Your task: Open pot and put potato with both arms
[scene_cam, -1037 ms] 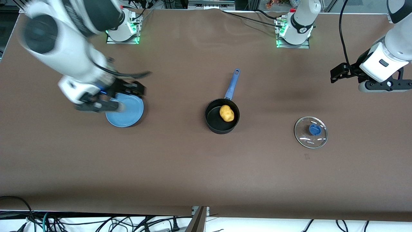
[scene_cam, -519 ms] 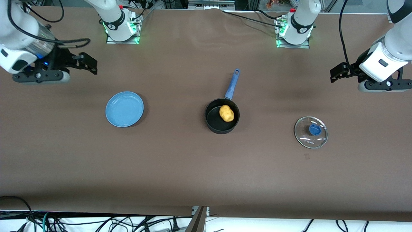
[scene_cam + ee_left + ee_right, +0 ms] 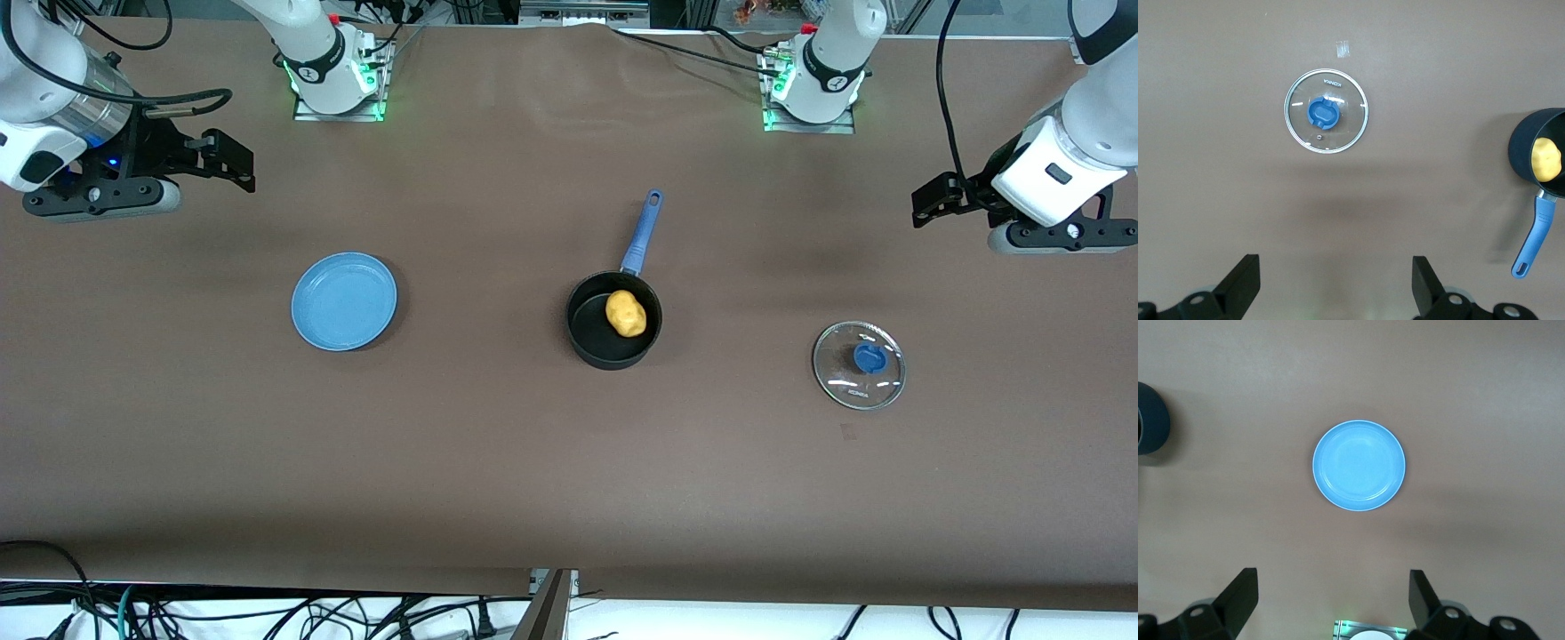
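The black pot with its blue handle stands open at the table's middle. The yellow potato lies inside it. Both also show in the left wrist view, the pot and the potato. The glass lid with a blue knob lies flat on the table toward the left arm's end; it shows in the left wrist view too. My left gripper is open and empty, up over the table's left-arm end. My right gripper is open and empty, up over the right-arm end.
An empty blue plate lies toward the right arm's end, seen in the right wrist view as well. The arms' bases stand along the table's edge farthest from the front camera. Cables hang below the nearest edge.
My right arm has risen from over the blue plate and drawn back toward its end of the table. The left arm, pot, potato and lid have not moved.
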`<action>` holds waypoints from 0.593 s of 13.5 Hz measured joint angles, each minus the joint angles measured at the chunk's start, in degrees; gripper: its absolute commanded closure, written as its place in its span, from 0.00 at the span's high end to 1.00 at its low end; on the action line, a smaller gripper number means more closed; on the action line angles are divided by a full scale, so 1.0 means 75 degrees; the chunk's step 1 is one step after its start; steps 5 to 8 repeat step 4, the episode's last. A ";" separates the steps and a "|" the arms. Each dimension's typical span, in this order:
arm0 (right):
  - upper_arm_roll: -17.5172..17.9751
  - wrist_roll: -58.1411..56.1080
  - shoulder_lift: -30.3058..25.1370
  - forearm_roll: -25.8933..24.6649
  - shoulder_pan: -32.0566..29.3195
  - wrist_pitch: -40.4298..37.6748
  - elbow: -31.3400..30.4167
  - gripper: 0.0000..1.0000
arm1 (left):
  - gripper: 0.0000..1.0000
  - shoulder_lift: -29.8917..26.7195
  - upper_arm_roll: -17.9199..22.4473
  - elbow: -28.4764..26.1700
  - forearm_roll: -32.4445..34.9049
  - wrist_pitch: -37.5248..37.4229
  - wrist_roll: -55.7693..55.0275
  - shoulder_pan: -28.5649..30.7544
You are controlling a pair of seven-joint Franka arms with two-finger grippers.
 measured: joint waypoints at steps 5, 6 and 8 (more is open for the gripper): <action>0.0001 -0.0019 -0.0001 -0.0001 0.0000 0.0000 0.0013 1.00 | 1.00 0.0000 -0.0004 0.0000 0.0000 0.0000 0.0000 -0.0025; 0.0001 -0.0019 -0.0001 -0.0001 0.0000 0.0000 0.0013 1.00 | 1.00 0.0000 -0.0004 0.0000 0.0000 0.0000 0.0000 -0.0025; 0.0001 -0.0019 -0.0001 -0.0001 0.0000 0.0000 0.0013 1.00 | 1.00 0.0000 -0.0004 0.0000 0.0000 0.0000 0.0000 -0.0025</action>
